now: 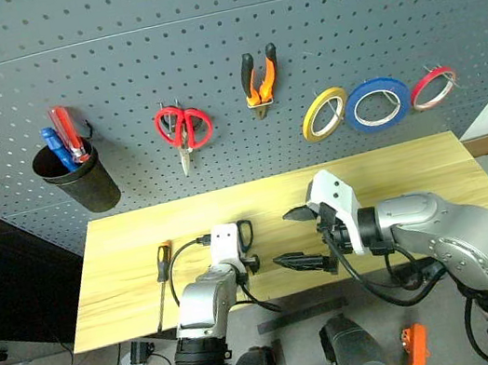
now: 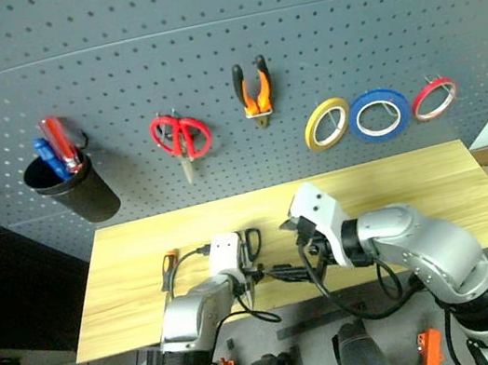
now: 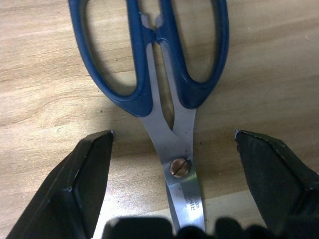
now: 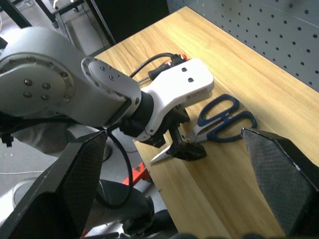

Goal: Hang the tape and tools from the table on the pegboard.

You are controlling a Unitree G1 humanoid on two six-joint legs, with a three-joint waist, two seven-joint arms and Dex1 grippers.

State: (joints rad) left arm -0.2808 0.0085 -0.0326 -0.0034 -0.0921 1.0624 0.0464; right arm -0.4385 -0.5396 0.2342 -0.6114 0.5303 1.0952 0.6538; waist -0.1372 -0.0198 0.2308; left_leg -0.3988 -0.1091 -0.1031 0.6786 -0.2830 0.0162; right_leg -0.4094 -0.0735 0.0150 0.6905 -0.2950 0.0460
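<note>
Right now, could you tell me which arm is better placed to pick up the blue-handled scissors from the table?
Left. The left gripper is open, its fingers straddling the scissors near the pivot. The right gripper is open too, but hangs beside them above the table.

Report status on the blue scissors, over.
Left hand open, straddling blue scissors flat on table. Right hand open, empty. Nothing blocking.

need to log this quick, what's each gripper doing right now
Left gripper: open, fingers on either side of the blue scissors on the table, not gripping them.
Right gripper: open, holding nothing, above the table.
</note>
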